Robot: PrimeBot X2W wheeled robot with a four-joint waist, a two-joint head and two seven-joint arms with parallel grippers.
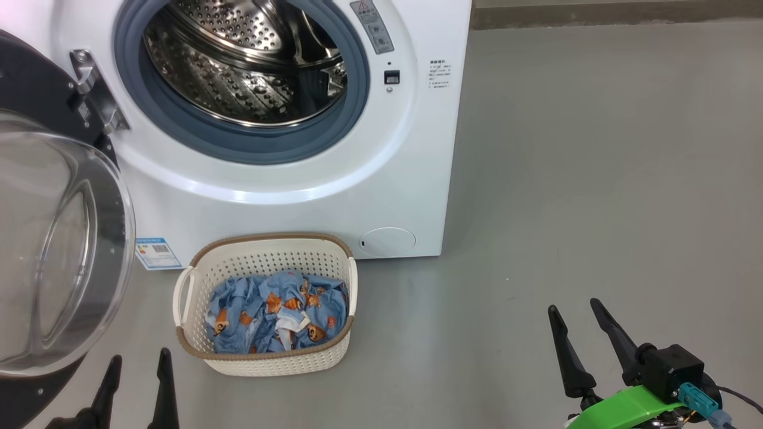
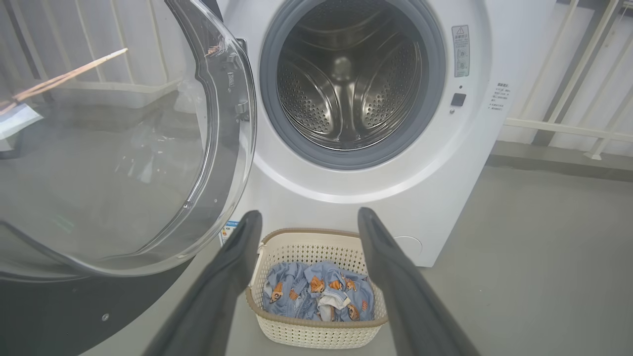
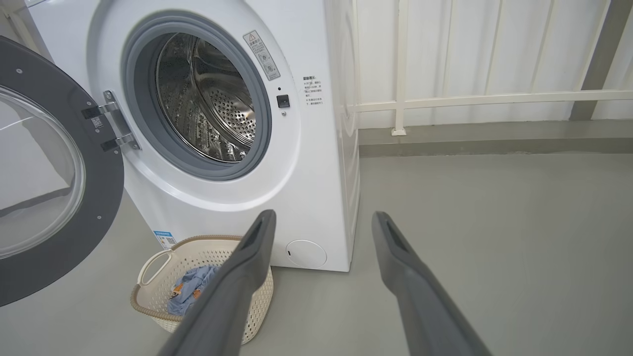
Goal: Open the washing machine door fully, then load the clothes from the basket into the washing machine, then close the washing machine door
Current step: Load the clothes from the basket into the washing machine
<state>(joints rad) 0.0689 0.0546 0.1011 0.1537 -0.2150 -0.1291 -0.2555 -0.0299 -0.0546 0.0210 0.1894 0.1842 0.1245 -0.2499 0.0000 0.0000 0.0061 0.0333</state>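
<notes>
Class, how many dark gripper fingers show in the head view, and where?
4: two on the left gripper, lower left beside the washing machine door; two on the right gripper, lower right above the floor. None hidden.

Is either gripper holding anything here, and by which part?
Nothing is held. The left gripper and right gripper are both open and empty; the clothes lie in the basket.

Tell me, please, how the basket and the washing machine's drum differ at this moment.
The basket holds the clothes; the drum is empty. The basket is cream plastic with a brown rim; the drum is shiny steel. The basket stands on the floor, open upward; the drum sits inside the washing machine, open toward the front. Both have perforated walls.
</notes>
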